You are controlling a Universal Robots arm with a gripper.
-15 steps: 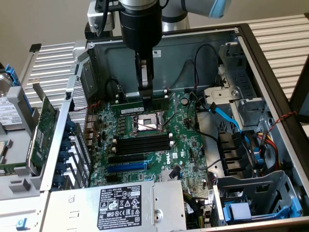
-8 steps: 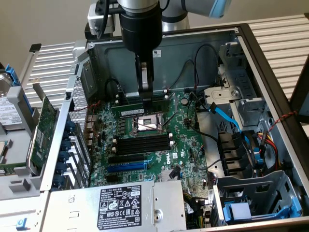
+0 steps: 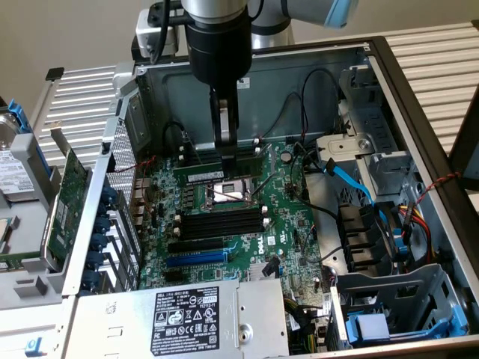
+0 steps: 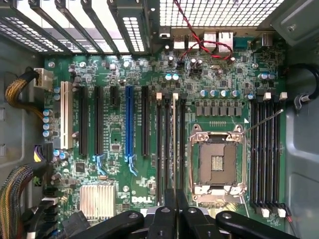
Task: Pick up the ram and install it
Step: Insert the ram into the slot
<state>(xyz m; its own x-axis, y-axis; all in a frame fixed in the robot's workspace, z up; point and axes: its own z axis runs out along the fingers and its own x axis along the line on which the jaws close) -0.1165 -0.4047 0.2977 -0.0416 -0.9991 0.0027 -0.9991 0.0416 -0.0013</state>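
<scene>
Arm hangs vertical, tool [image 3: 224, 143] [image 4: 175, 206] fingers pressed together, tips at the top edge of the upright ram [image 3: 213, 170].

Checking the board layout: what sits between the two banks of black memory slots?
The metal-framed CPU socket lies between them; the wrist view shows it plainly, and the exterior view shows it too.

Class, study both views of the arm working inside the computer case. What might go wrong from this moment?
1. The shut gripper stands over the ram at the memory slots; uneven pressure may leave one end of the stick unseated.
2. The open CPU socket lies right beside those slots; a slip might strike it or its raised lever.
</scene>
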